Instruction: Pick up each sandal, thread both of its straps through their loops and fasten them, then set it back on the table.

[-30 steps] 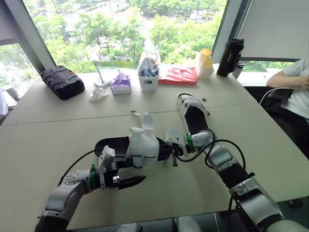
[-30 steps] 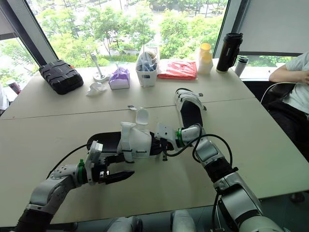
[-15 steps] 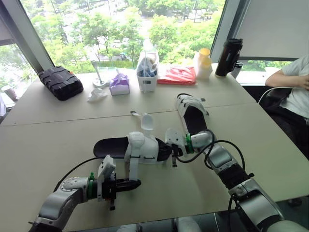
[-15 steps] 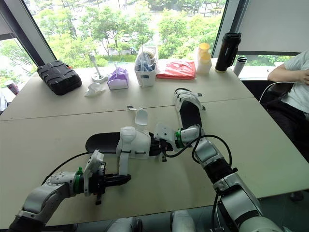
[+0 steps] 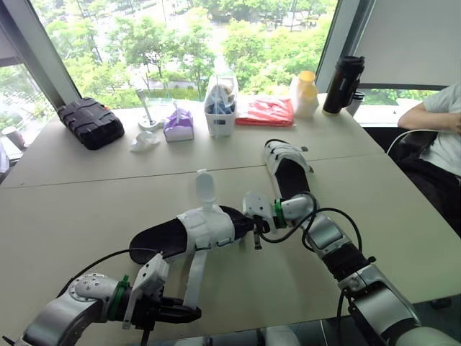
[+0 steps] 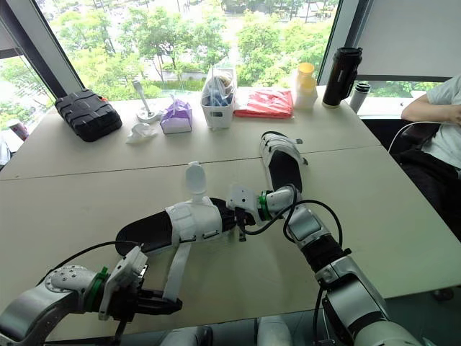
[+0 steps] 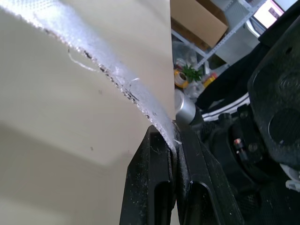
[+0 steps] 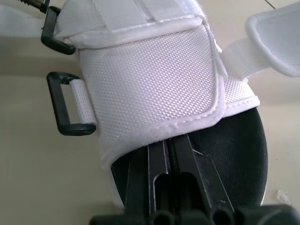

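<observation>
Black-soled sandal with a white woven upper [image 5: 205, 229], at the middle of the pale beige table [image 5: 72, 194], heel end toward the left, the closed right gripper [image 8: 169, 140] tucked under the upper at the toe end. Long white fabric strap [image 5: 194, 277] drawn taut from the upper toward the near left edge, pinched tight at the tip by the left gripper [image 5: 186, 314]. Shorter white strap tab [image 5: 205, 189] standing upright on the far side of the upper. Black rectangular plastic loop [image 8: 65, 104] just beside the upper, nothing through it.

Judged mid-threading on the first sandal. To do it well: hold the toe flat on the table, pull the held strap snug through its loop without twisting, then fold back and press down along the whole length. Risk of dragging the sandal off line if pulled too hard.

Matching second sandal [image 5: 287, 171] flat on the table, to the far right. Along the far edge: black ribbed hard case [image 5: 92, 122], white plastic caddy [image 5: 221, 104], flat red packet [image 5: 265, 112], tall black bottle [image 5: 342, 85]. Seated person's arm [image 5: 432, 119] at the far right.
</observation>
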You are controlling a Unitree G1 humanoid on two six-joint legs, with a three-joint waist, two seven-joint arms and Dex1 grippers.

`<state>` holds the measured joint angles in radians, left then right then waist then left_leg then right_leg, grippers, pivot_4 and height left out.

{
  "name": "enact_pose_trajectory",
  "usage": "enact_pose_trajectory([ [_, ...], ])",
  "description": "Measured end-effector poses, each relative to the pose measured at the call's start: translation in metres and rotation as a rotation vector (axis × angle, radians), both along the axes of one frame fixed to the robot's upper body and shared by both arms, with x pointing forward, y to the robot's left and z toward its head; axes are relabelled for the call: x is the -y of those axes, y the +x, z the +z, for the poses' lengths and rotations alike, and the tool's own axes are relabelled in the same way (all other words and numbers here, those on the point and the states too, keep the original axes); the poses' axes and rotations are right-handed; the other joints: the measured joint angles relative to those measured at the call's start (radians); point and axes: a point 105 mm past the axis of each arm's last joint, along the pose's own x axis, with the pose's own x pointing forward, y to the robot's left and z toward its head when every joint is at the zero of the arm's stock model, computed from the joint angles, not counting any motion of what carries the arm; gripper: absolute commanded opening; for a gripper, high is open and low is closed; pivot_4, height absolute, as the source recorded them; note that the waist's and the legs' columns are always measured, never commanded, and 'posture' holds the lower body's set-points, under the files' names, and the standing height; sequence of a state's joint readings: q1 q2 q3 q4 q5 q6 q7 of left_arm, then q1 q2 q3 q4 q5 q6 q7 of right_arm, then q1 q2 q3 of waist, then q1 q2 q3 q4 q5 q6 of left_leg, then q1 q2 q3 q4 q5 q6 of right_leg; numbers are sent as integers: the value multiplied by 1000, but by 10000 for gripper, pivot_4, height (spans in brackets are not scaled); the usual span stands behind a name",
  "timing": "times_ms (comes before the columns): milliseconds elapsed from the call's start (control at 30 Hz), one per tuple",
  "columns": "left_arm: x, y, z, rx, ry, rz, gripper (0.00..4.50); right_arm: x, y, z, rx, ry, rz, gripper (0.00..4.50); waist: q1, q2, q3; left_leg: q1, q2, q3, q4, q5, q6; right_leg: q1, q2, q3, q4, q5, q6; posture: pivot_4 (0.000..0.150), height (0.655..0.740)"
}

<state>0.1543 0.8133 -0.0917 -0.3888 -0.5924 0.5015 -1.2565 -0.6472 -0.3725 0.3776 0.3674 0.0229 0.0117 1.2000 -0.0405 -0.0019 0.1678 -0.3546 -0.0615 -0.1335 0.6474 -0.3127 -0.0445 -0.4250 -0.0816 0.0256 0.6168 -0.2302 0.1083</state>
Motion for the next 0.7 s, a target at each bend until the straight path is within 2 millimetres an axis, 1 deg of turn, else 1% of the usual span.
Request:
enact_pose_trajectory([
  [133,2,17,21,57,-50,35,452,0,0,0,1,1,-3,0,2,0,0,0,0,0,0,0,0,0,0,0,0,0,0,1500,7400],
  [200,5,32,35,87,-105,83,452,1,1,0,2,1,-5,0,4,0,0,0,0,0,1,0,0,0,0,-1,0,0,0,1500,7400],
  [300,7,53,49,89,-177,161,452,0,0,0,2,3,-3,0,3,0,0,0,0,0,1,0,0,0,0,-1,1,1,0,1500,7400],
  [500,7,81,52,-21,-284,322,452,-1,0,0,5,4,-2,0,2,-1,0,0,0,-1,1,0,-1,0,0,-1,1,1,-1,1500,7400],
  [567,7,87,51,-65,-302,358,452,-1,0,0,6,4,-3,0,2,-1,0,0,0,-1,1,1,-1,0,0,-1,1,1,-1,1500,7400],
  [633,8,93,50,-150,-351,391,452,0,0,0,6,4,-4,0,2,-1,0,0,0,-1,2,1,-1,0,0,-1,2,1,-1,1500,7400],
  [700,11,96,51,-237,-399,402,6590,0,0,0,7,4,-4,0,2,-2,0,0,0,-1,2,1,-1,0,1,-1,2,1,-1,1500,7400],
])
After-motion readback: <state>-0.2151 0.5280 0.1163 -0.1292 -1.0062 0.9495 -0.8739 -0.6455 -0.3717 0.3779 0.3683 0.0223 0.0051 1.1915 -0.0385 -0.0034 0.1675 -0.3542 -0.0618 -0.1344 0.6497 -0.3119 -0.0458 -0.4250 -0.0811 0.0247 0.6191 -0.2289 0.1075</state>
